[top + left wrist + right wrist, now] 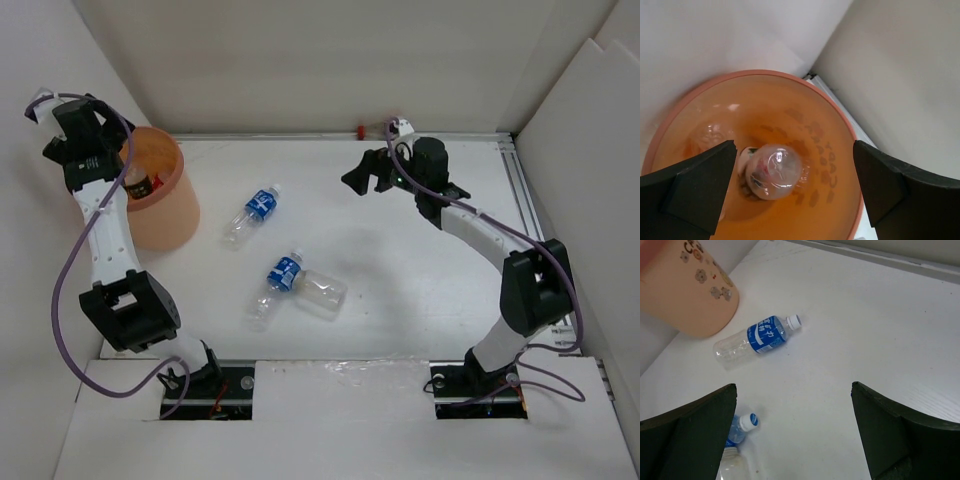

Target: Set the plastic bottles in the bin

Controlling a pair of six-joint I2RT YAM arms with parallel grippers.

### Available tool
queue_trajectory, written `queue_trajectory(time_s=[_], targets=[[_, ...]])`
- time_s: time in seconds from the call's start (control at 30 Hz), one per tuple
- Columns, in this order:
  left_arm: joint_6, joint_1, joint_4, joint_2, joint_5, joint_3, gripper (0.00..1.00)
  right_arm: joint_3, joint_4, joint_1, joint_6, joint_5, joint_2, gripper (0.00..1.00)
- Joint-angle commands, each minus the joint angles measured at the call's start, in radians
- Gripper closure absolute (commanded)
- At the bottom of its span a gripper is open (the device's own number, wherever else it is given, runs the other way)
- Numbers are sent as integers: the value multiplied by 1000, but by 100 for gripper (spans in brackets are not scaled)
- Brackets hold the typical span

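The orange bin (168, 205) stands at the far left. My left gripper (105, 140) hangs open over it, and in the left wrist view (795, 195) its jaws stand wide apart with nothing between them. A clear bottle (775, 172) stands inside the bin (835, 150), seen end-on. Two blue-label bottles (252, 214) (277, 285) and a label-less clear bottle (322, 293) lie on the table. My right gripper (365, 175) is open and empty above the table, right of the first blue bottle (757, 337). The second blue bottle (737, 430) lies well away from that gripper, toward the front left.
A small bottle with a red cap (375, 128) lies against the back wall behind the right arm. White walls close in the table on the left, back and right. A metal rail (520, 190) runs along the right side.
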Motion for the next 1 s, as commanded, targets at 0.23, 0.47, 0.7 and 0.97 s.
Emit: queue_trajectory(time_s=[0.23, 0.47, 0.7, 0.97], targets=[[14, 2, -31, -65, -18, 69, 0, 118, -203, 6, -62, 37, 17, 0], [35, -26, 24, -122, 360, 35, 0, 83, -514, 198, -229, 256, -70, 0], [0, -115, 129, -88, 687, 3, 0, -97, -423, 198, -130, 396, -189, 0], [-17, -311, 218, 7, 956, -9, 0, 226, -341, -7, -57, 356, 86, 0]])
